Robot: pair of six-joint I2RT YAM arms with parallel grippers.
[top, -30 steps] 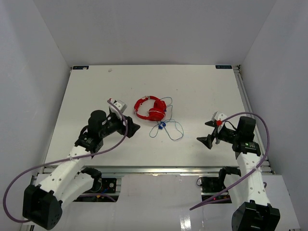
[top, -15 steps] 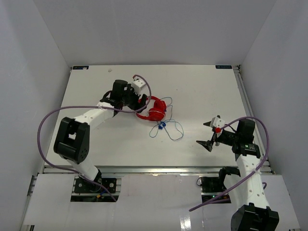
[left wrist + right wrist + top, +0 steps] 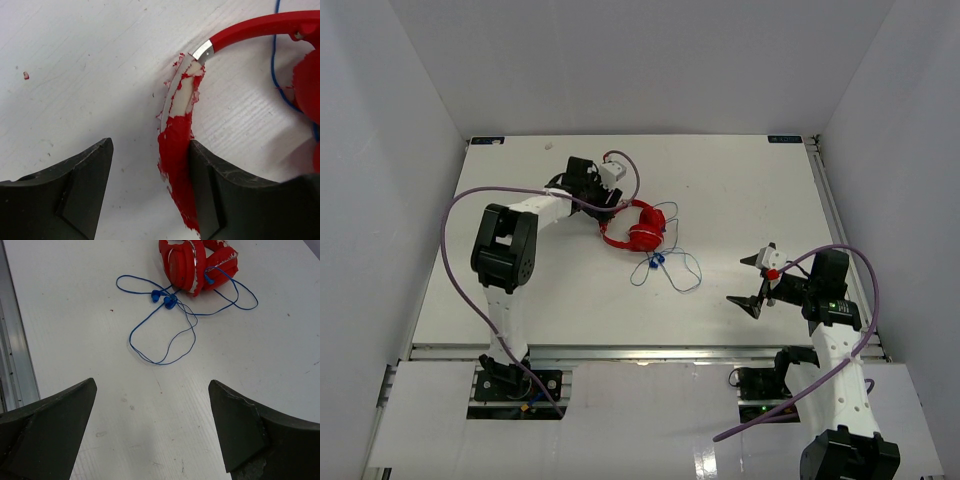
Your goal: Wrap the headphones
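While left pincer (image 3: 150,145) stood spread, headphones (image 3: 176,142) headband lay between its jaws, touching one finger (image 3: 225,200). Headphones sat mid-counter (image 3: 740,190), blue cable (image 3: 165,335) loose. Right pincer (image 3: 152,385) gaped wide, empty.

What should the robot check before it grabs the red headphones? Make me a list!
1. Left pincer open: ok.
2. Headband inside its gap: ok, close by one finger.
3. Blue cable away from the left pincer: ok.
4. Right pincer open and holding nothing: ok.
5. Cable wrapped around the headphones: not ok, it lies in loose loops on the table.
6. Peeling headband padding firm enough to grip: cannot tell.
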